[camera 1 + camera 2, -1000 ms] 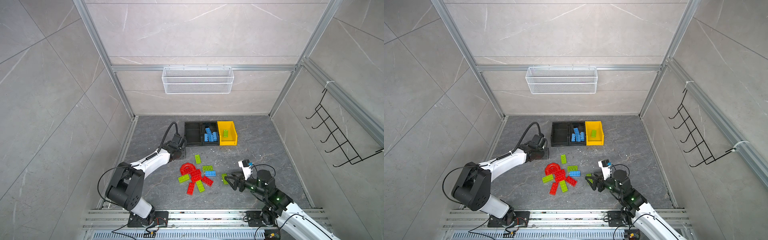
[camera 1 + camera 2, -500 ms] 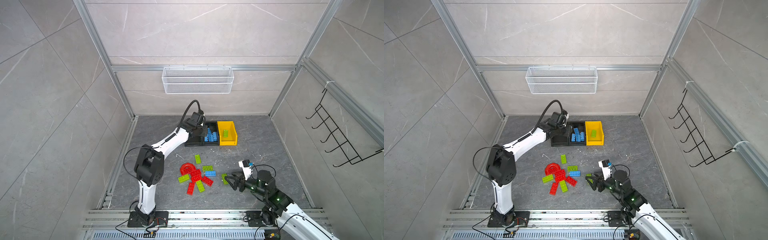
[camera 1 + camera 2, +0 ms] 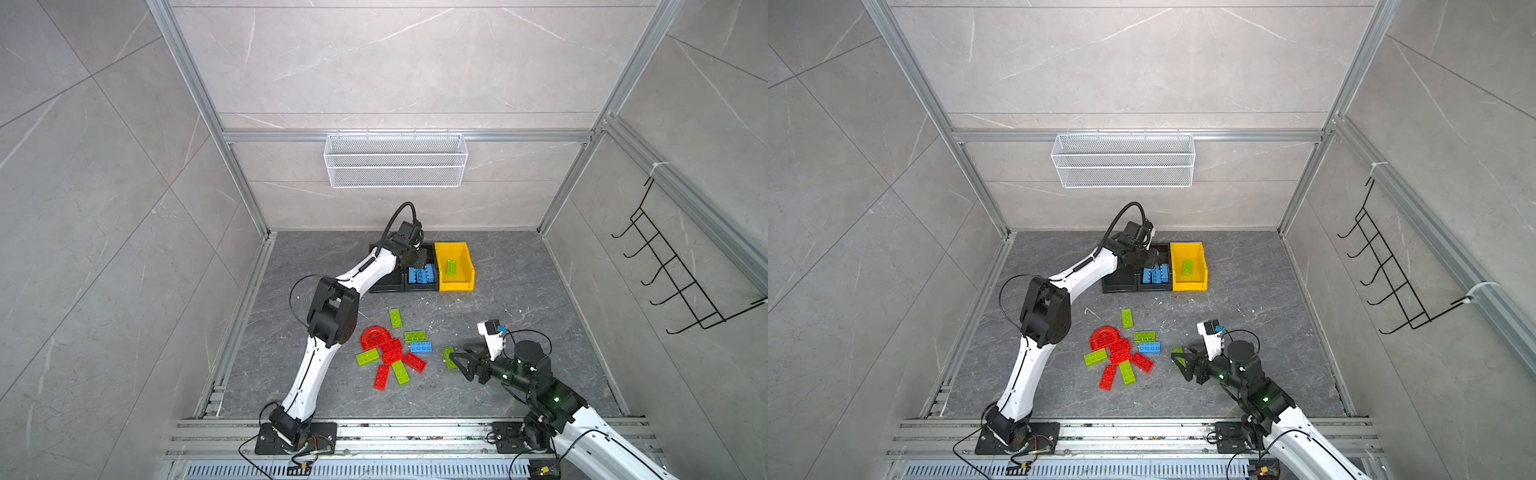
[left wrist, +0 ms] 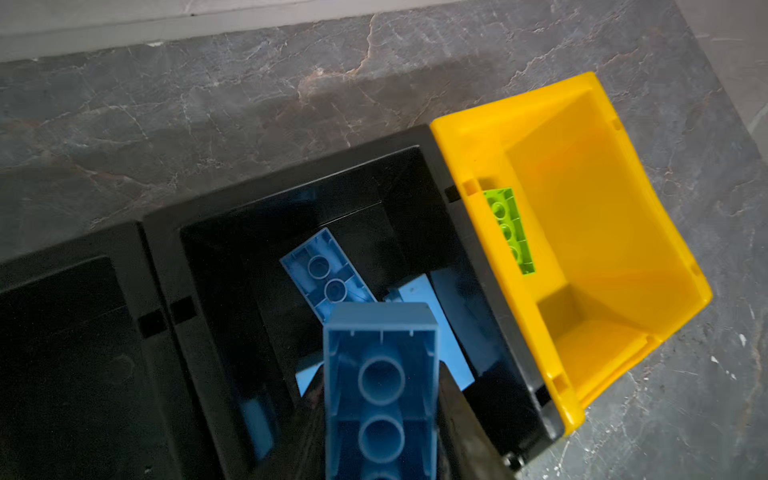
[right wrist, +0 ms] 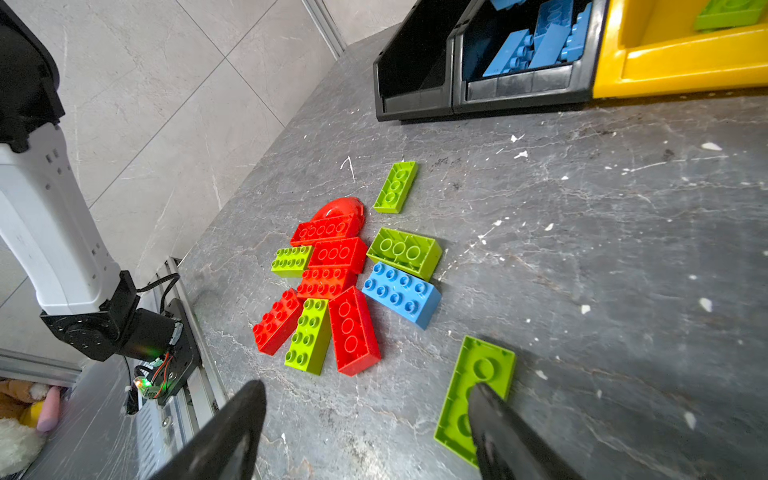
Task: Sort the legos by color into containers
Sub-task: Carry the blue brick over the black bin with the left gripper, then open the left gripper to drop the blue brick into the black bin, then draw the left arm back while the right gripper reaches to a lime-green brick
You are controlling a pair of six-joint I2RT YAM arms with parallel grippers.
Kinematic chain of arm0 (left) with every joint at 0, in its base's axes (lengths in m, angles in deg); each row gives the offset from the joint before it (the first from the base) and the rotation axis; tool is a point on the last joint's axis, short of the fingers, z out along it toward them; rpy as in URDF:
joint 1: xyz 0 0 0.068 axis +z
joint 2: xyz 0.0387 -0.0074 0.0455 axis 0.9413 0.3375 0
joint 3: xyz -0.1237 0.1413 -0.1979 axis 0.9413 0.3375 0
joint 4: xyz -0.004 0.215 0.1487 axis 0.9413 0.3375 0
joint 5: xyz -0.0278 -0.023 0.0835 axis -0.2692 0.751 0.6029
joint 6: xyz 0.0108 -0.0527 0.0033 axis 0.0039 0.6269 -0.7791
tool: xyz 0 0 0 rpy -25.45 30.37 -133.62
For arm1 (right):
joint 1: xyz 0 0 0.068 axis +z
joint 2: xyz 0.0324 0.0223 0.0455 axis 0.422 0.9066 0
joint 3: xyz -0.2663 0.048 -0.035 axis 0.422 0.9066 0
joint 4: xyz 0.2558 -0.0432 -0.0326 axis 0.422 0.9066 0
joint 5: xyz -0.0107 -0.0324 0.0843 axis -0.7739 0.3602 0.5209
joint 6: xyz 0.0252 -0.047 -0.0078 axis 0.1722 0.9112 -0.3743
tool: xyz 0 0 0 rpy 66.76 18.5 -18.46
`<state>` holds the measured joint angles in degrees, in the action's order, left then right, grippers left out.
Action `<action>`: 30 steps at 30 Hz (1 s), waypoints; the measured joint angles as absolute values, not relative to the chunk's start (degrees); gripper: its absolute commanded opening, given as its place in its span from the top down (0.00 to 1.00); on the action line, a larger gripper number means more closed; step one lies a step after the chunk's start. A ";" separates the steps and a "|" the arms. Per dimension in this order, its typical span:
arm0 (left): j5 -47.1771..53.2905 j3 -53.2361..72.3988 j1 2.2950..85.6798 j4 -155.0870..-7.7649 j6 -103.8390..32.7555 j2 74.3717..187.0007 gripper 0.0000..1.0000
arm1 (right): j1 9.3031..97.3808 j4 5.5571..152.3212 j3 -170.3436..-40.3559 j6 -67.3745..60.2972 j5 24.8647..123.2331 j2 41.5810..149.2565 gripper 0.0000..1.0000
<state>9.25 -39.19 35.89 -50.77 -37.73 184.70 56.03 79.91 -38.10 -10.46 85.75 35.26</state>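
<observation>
Our left gripper (image 4: 380,440) was clamped on a glossy blue brick (image 4: 380,365), its hollow underside and round tubes facing us. We held it above the middle black bin (image 4: 291,183), where other blue bricks (image 4: 324,278) lay. A lime brick (image 4: 509,228) rested inside the smooth yellow bin (image 4: 602,187). Our right gripper (image 5: 365,432) stood spread, one dark finger (image 5: 498,428) crossing in front of an upturned lime brick (image 5: 478,374) on the veined grey floor (image 5: 623,249). Red, lime and blue studded bricks (image 5: 332,266) clustered nearby.

We see 2 arms with white links and black joints. The left arm (image 3: 309,374) has a black cable loop (image 3: 408,203) above centre; the right arm (image 3: 598,432), lower right, shows 2 green lights (image 3: 556,399) and black fingers (image 5: 232,432).
</observation>
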 measured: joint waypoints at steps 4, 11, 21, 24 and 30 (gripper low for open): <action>9.18 -39.21 36.13 -51.99 -38.52 186.01 0.73 | 56.03 79.91 -38.10 -10.46 86.10 36.94 0.22; 9.01 -39.28 36.13 -54.60 -40.25 186.54 0.33 | 56.03 79.91 -38.10 -10.46 86.10 37.51 0.21; 9.29 -31.39 36.15 -57.85 -41.10 180.22 0.25 | 56.03 79.91 -38.10 -10.46 86.10 37.14 0.20; 9.23 -23.87 36.17 -59.99 -41.10 172.66 0.25 | 56.03 79.91 -38.10 -10.46 86.13 37.03 0.20; 11.52 -4.74 36.17 -67.14 -40.51 151.09 0.23 | 56.03 81.00 -38.10 -10.44 85.36 33.35 0.21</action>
